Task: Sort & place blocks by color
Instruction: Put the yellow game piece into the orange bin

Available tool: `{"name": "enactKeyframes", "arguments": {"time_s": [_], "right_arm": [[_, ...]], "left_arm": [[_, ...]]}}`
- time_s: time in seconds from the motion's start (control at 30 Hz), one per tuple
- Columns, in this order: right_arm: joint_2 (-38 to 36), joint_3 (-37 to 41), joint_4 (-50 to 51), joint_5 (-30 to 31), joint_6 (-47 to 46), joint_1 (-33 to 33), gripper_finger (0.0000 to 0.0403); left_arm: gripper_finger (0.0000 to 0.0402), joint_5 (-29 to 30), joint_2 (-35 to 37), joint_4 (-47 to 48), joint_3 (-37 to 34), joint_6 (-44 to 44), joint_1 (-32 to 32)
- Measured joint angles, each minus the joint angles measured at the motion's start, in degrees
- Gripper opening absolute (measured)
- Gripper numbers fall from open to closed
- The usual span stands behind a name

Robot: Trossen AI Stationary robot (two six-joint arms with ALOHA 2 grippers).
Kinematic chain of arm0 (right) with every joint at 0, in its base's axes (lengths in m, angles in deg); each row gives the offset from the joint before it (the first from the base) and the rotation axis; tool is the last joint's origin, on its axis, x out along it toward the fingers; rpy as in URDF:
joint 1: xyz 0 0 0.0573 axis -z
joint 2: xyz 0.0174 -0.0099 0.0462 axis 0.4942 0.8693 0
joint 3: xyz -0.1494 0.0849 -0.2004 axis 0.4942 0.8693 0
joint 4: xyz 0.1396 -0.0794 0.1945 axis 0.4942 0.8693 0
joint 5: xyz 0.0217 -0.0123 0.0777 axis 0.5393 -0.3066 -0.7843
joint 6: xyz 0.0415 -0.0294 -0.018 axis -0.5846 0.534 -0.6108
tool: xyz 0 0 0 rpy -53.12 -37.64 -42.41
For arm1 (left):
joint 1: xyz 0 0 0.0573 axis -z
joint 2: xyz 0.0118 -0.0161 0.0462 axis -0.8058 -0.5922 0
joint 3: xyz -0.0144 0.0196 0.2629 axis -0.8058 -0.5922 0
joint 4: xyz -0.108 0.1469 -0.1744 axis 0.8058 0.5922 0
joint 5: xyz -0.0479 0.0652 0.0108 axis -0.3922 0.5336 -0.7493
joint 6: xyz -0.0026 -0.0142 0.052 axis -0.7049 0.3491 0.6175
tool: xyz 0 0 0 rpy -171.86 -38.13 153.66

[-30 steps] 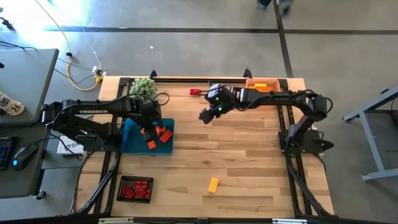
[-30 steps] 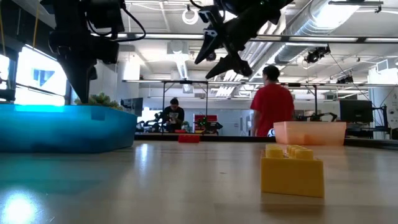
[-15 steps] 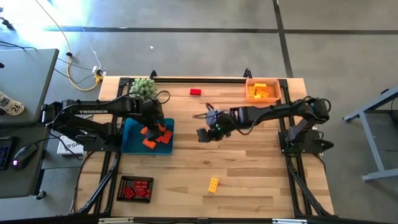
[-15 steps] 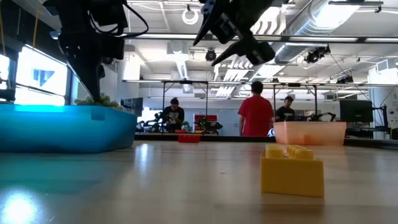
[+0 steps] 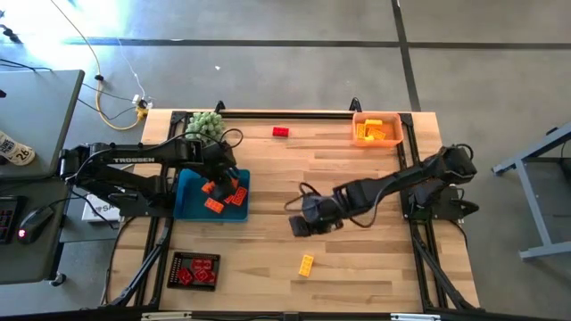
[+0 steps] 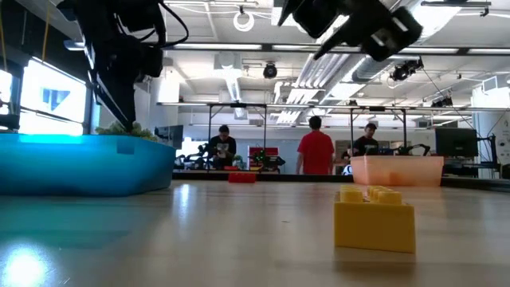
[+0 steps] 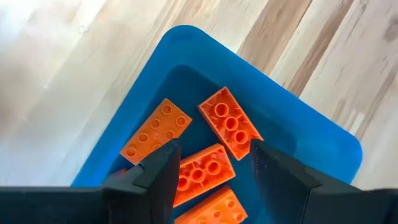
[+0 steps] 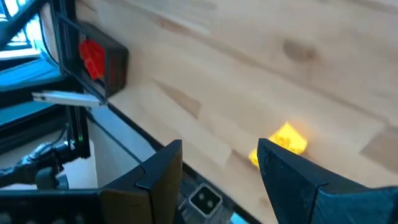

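Note:
My left gripper [image 5: 219, 181] [image 7: 214, 168] hangs open above the blue tray [image 5: 186, 201] [image 7: 186, 46], pointing steeply down. Several orange blocks [image 7: 230, 121] lie flat on the tray's floor below its fingers. My right gripper [image 5: 298, 225] [image 8: 217, 165] is open with nothing between its fingers, in the air over the middle of the table. A single yellow block [image 5: 306, 264] [image 8: 283, 144] [image 6: 374, 217] lies on the wood nearer the front edge than this gripper. One red block [image 5: 280, 132] rests on the table by the far edge.
An orange tray [image 5: 393, 133] holding yellow blocks stands at the far right. A black tray [image 5: 194, 270] [image 8: 115, 62] with red blocks sits at the near left. A fuzzy green plant [image 5: 205, 125] stands behind the blue tray. People move in the room beyond.
My right gripper has swung from the far side, near the orange tray, toward the table's near edge and the yellow block, rolling its wrist as it went and staying open. My left gripper has stayed over the blue tray.

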Motion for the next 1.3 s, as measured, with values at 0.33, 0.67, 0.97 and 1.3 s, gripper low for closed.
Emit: {"name": "enactKeyframes", "arguments": {"time_s": [0.33, 0.67, 0.97, 1.3], "right_arm": [[0.00, 0.02, 6.47, 3.03, -5.75, -5.83, 0.0195], [0.33, 0.02, 7.95, 8.00, -18.37, -8.84, 0.0195], [6.38, 0.02, 4.12, 4.53, -25.81, -10.26, 0.0195], [10.93, 0.02, 0.98, -0.13, -29.90, -10.20, 0.0195]], "left_arm": [[0.0180, -0.21, 0.00, 0.00, 0.00, -6.03, 0.02], [0.0180, 1.04, 0.00, -0.88, 0.01, -3.06, 0.02], [0.0180, 1.08, -0.02, -1.71, 0.02, -2.02, 0.02], [0.0181, 1.12, -0.02, -1.90, 0.02, 2.44, 0.04]]}}
